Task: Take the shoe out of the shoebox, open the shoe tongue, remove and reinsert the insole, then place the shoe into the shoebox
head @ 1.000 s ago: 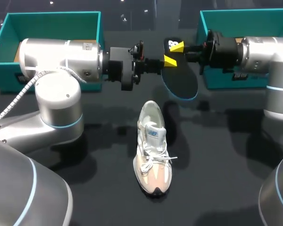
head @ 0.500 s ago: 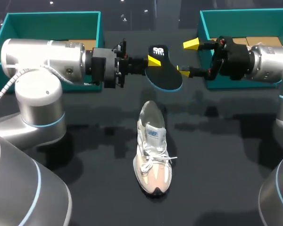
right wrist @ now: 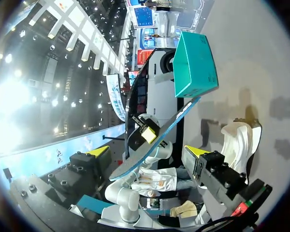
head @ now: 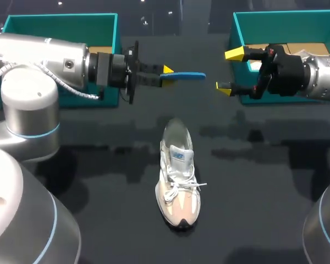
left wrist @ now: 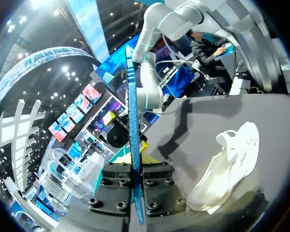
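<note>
**Insole (head: 187,75) out of the shoe, gripped at one end**

The left tool (head: 165,74) is clenched on the insole's end and holds it edge-on, clear above the table (head: 264,181), likely ready for reinsertion. The shoe (head: 179,179) sits below on the table, opening upward. The right tool (head: 229,70) is released and empty, near the insole's free end.

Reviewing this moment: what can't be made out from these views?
Shoe interior: head view, tongue and laces cover it.
Insole faces: edge-on in head and left wrist views.
Left shoebox contents: head view, left arm hides most.
Right shoebox contents: head view, right arm covers part, edge cuts the rest.
</note>
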`<state>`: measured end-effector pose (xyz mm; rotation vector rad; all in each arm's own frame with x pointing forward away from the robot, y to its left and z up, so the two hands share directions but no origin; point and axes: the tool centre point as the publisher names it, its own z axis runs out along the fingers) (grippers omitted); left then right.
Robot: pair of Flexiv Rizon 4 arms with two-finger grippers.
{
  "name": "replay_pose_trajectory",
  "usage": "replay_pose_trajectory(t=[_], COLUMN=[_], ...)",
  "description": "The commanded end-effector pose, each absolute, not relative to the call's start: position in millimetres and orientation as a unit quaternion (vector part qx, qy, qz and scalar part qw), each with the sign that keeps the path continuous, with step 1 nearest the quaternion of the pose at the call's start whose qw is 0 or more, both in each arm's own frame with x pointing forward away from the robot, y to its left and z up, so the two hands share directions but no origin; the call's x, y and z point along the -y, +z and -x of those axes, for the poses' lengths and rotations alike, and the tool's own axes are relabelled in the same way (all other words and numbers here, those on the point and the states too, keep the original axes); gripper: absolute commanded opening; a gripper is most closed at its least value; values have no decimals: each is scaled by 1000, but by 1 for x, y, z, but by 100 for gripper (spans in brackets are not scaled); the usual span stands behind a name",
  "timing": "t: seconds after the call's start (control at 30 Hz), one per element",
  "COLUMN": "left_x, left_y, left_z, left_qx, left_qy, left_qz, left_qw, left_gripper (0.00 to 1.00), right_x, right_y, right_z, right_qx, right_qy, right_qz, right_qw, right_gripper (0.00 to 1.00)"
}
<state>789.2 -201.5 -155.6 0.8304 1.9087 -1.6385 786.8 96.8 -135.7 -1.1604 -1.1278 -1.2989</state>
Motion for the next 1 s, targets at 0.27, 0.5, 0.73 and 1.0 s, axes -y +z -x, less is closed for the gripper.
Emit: replay_pose_trajectory(t=[0.27,0.5,0.73,1.0], left_x=[209,207,207,207], left_y=[-142,-129,-125,-125], left_z=[-796,-796,-798,-798], left_qx=[-758,-728,-713,-713], left_qy=[-634,-681,-682,-682], left_qz=[-138,15,70,70], left_qw=[67,-81,-146,-146], left_gripper=[0,0,0,0], right_x=[-97,-97,-97,-97], right_y=[-135,-135,-135,-135], right_z=[-786,-786,-786,-786], right_qx=[468,468,468,468], right_qy=[-539,-539,-539,-539], right_qz=[483,483,483,483], right_qw=[508,508,508,508], right_gripper=[100,100,100,100])
